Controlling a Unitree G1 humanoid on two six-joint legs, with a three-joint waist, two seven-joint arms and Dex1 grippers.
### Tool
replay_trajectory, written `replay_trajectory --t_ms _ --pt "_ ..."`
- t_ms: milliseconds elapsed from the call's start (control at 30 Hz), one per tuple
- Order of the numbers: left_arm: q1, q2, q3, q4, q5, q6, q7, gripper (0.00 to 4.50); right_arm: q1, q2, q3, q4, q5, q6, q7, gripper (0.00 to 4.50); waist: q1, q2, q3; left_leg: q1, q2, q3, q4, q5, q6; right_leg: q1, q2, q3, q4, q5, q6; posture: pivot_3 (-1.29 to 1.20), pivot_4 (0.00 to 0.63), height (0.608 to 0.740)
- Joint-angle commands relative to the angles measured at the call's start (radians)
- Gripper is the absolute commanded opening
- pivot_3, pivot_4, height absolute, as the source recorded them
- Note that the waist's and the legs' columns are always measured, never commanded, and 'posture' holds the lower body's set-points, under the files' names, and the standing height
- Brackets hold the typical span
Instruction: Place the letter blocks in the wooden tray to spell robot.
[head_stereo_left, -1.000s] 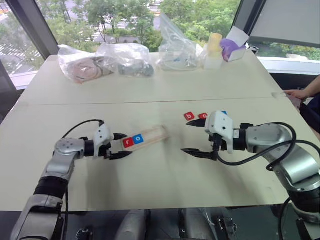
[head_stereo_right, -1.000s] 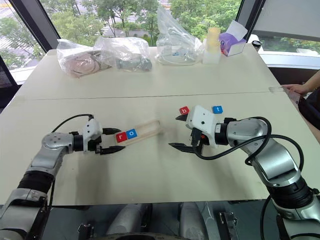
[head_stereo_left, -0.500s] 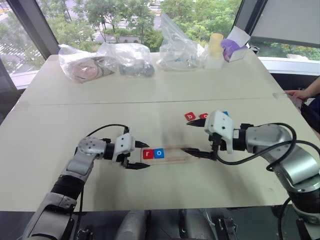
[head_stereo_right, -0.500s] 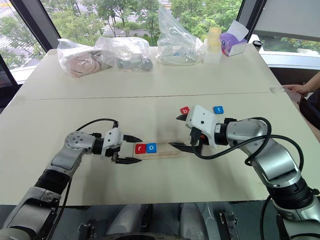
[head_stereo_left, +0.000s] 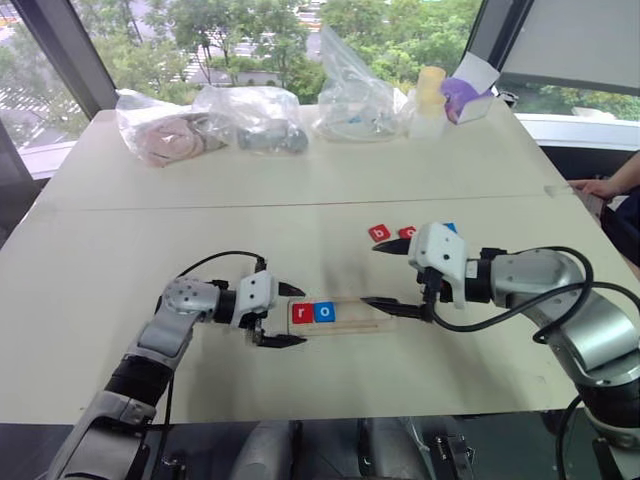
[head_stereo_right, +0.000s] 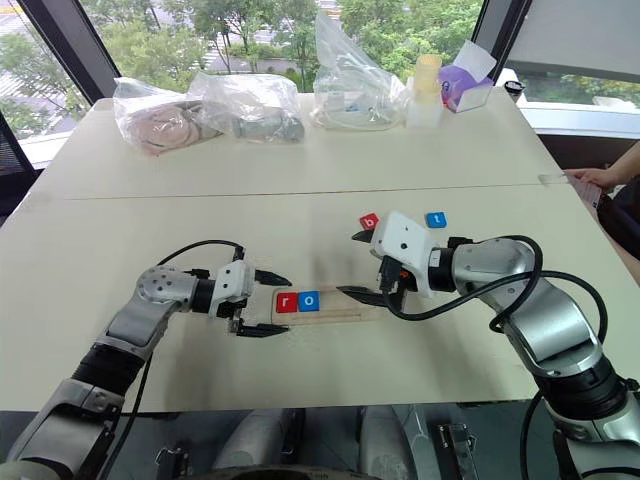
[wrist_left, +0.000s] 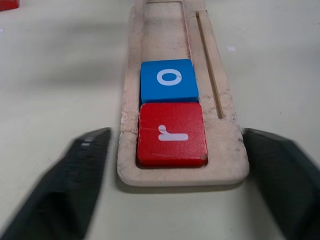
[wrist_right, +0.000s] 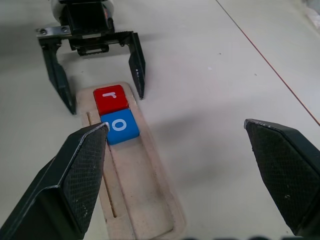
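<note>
The wooden tray lies flat across the table's middle, holding a red r block and a blue o block at its left end. My left gripper is open, its fingers straddling that end with a small gap on each side. My right gripper is open above the tray's right end, its lower finger over the empty groove. Behind it lie a red b block, another red block and a blue t block.
Several plastic bags, a pale cup and a purple box stand along the far edge. A person's hand rests at the table's right edge. A seam crosses the table behind the blocks.
My left gripper dragged the tray to the right, turned it from slanted to level, then opened and let go. The right arm has kept still.
</note>
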Motion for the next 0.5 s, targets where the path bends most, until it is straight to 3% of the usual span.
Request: replay_trajectory --t_ms 33,500 --pt "0.066 0.026 -0.067 -0.006 0.049 0.032 -0.005 4.45 -0.033 0.013 0.011 0.005 -0.022 -0.026 -0.017 4.50 0.000 0.000 0.000 0.000 0.000 0.000 0.000 0.000 0.000 0.000 0.000 0.000 0.000 0.000 0.000 0.00 0.150 0.740" --pt "0.314 0.305 0.193 -0.071 -0.062 0.004 0.063 4.45 -0.247 0.346 0.140 0.456 -0.255 0.076 -0.358 4.50 -0.061 -0.002 -0.002 0.002 0.004 0.000 -0.004 0.001 -0.002 -0.009 0.002 0.003 0.012 -0.001 -0.004 0.00 0.150 0.740"
